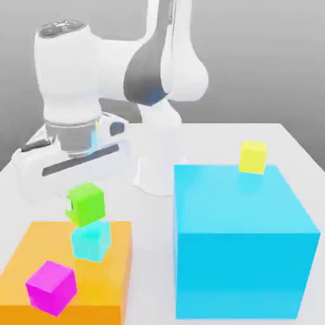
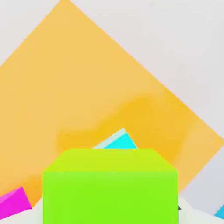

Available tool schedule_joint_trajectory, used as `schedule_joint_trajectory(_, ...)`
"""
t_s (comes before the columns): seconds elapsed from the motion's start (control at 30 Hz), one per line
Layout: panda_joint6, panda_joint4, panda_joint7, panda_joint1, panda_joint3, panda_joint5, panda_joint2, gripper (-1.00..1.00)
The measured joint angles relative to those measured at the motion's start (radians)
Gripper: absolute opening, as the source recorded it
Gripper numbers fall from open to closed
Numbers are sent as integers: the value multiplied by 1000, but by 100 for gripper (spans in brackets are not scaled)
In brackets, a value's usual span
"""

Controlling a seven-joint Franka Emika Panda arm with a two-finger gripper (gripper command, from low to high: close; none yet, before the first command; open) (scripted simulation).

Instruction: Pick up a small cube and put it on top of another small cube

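The small lime-green cube (image 1: pixel 86 203) hangs just under my hand, slightly tilted. My gripper (image 1: pixel 84 208) is shut on it. The green cube (image 2: pixel 110 188) sits close up in the hand view. Right below it is the pale cyan-turquoise small cube (image 1: pixel 91 242), which stands on the flat orange block (image 1: pixel 38 254). The green cube's underside is at the cyan cube's top; I cannot tell whether they touch. The green cube hides most of the cyan cube (image 2: pixel 119 142) in the hand view.
A small magenta cube (image 1: pixel 51 287) sits on the orange block's near corner. A huge blue-cyan block (image 1: pixel 241 247) stands at the exterior view's right, with a small yellow cube (image 1: pixel 252 157) at its far edge. The arm's white base (image 1: pixel 159 159) rises behind.
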Motion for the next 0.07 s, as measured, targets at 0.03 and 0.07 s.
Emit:
schedule_joint_trajectory(0.03,0,0,0,0,0,0,0,100)
schedule_joint_trajectory(0.07,0,0,0,0,0,0,0,100)
